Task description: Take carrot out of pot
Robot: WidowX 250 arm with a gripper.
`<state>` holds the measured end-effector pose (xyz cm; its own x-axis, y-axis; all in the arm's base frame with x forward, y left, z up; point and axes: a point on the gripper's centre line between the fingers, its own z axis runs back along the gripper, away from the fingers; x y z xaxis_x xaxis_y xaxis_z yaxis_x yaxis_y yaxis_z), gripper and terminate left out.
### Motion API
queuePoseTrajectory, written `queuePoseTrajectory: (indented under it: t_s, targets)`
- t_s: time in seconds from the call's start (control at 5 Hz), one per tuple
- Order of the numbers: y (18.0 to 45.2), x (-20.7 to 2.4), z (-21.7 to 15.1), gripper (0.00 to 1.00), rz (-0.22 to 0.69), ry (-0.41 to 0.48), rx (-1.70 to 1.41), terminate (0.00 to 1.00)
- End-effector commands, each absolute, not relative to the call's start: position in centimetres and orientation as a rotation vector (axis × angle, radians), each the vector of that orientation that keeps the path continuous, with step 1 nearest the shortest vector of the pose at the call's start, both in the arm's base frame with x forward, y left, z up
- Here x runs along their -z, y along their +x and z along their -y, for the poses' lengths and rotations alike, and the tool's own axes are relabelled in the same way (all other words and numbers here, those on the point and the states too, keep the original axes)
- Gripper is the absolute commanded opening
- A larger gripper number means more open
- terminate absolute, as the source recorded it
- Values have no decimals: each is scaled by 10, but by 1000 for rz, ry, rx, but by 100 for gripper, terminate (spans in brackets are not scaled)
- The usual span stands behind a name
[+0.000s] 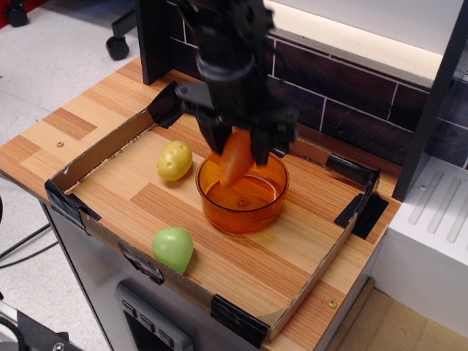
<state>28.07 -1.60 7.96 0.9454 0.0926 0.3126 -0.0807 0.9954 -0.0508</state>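
The claw [239, 150] pinches the carrot [235, 156] between its fingers, holding it tip-down above the pot [242, 193]. A yellow potato [175, 160] and green toy [173, 248] lie on the table [73, 121].

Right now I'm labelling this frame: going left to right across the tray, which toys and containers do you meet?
Yellow potato and green toy first, level with each other, then carrot, held above the orange pot.

Carrot [235, 156] in gripper [238, 148] above pot [242, 193], potato [175, 161] left, rounded toy [173, 248] in front
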Motion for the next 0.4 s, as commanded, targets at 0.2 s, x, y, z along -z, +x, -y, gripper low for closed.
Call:
queuePoseTrajectory:
  t_s: [0.2]
  targets:
    - [212,-78,39,0,228,-77,97,0]
